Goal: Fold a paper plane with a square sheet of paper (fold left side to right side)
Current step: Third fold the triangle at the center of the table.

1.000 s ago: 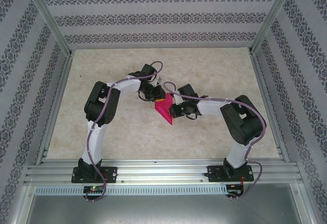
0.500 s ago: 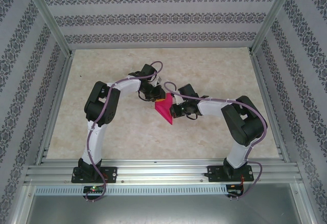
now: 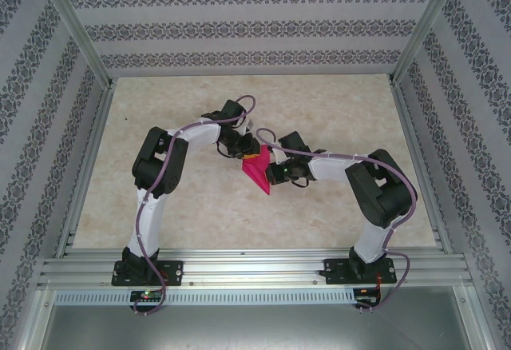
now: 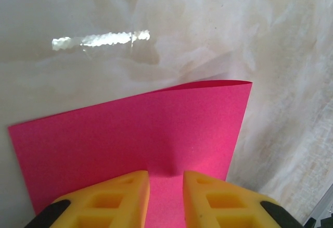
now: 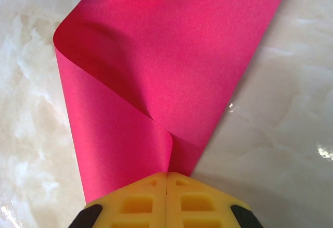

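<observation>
On table [image 3: 160, 206], right gripper [image 5: 166, 176] pinching pink paper [image 5: 182, 56] — left gripper [image 4: 165, 176] parted

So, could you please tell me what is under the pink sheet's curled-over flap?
Under the flap of the square sheet of paper lies its own lower layer, on the marbled table. The table beneath is covered, and the right gripper hides the fold's near end.

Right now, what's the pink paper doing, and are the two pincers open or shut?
paper, folded over in a loose curl, not pressed flat
left pincer, a little open, over the paper's edge
right pincer, shut, pinching the paper at its fold
</observation>
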Controlling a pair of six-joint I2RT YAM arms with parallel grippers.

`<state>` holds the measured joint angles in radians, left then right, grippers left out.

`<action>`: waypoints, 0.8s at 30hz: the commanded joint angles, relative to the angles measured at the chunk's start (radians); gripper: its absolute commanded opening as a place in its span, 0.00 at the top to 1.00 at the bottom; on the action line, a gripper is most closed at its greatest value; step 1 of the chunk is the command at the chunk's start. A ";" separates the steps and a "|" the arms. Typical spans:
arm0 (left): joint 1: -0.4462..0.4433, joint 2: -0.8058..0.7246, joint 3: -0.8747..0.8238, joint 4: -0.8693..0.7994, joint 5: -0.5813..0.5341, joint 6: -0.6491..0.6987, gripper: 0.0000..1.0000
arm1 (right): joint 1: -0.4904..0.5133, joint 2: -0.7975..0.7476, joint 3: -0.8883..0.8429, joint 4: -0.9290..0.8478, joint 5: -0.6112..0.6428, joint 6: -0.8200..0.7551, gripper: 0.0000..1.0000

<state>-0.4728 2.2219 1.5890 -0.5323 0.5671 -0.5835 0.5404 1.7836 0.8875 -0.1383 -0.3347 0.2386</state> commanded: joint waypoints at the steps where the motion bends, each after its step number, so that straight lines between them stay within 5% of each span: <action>1: -0.026 0.025 0.021 -0.073 -0.032 0.027 0.71 | -0.007 0.043 -0.018 -0.019 0.017 0.007 0.96; 16: -0.005 0.013 0.282 -0.244 -0.033 0.083 0.54 | -0.002 0.047 -0.018 -0.038 0.026 -0.013 0.96; 24: 0.010 -0.100 0.180 -0.202 -0.041 0.072 0.62 | -0.002 0.045 -0.009 -0.048 0.024 -0.018 0.96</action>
<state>-0.4728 2.2055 1.8133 -0.7319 0.5327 -0.5236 0.5404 1.7851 0.8875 -0.1379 -0.3351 0.2375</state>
